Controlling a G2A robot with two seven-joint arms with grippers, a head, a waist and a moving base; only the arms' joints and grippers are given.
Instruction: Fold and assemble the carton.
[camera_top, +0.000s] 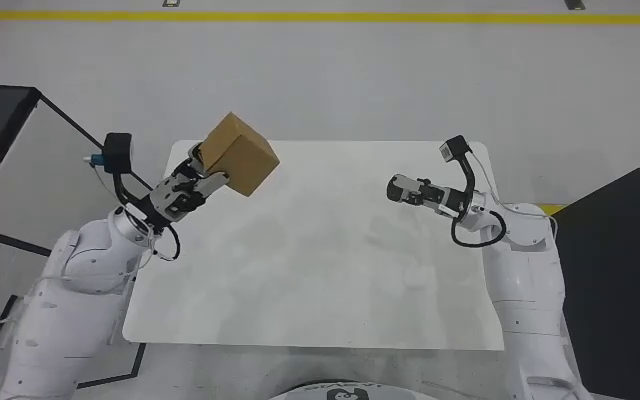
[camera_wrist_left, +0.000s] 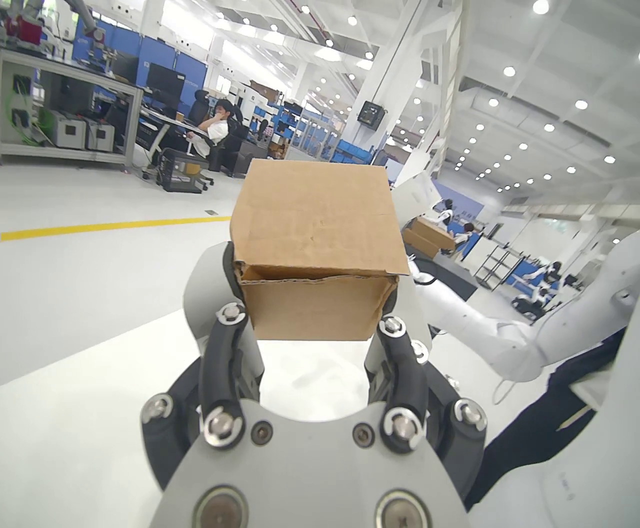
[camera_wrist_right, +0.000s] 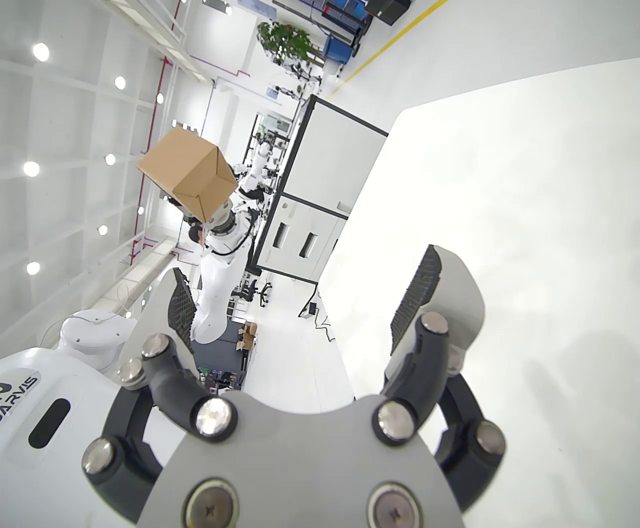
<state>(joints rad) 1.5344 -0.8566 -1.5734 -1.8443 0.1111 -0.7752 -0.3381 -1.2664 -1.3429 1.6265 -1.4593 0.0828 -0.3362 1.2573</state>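
A brown cardboard carton (camera_top: 239, 153), folded into a box shape, is held up in the air over the far left corner of the white table (camera_top: 320, 280). My left gripper (camera_top: 208, 182) is shut on the carton's lower end; in the left wrist view its fingers (camera_wrist_left: 227, 300) clamp both sides of the carton (camera_wrist_left: 317, 240). My right gripper (camera_top: 392, 188) hangs above the table's right side, open, with nothing between its ribbed pads (camera_wrist_right: 415, 295). Farther off in the right wrist view, the carton (camera_wrist_right: 187, 172) sits tilted on the other arm.
The table's surface is bare white. A black-framed stand (camera_top: 30, 120) is beyond the table's left edge, and a dark panel (camera_top: 605, 260) stands at the right. A yellow floor line (camera_top: 320, 16) runs behind the table.
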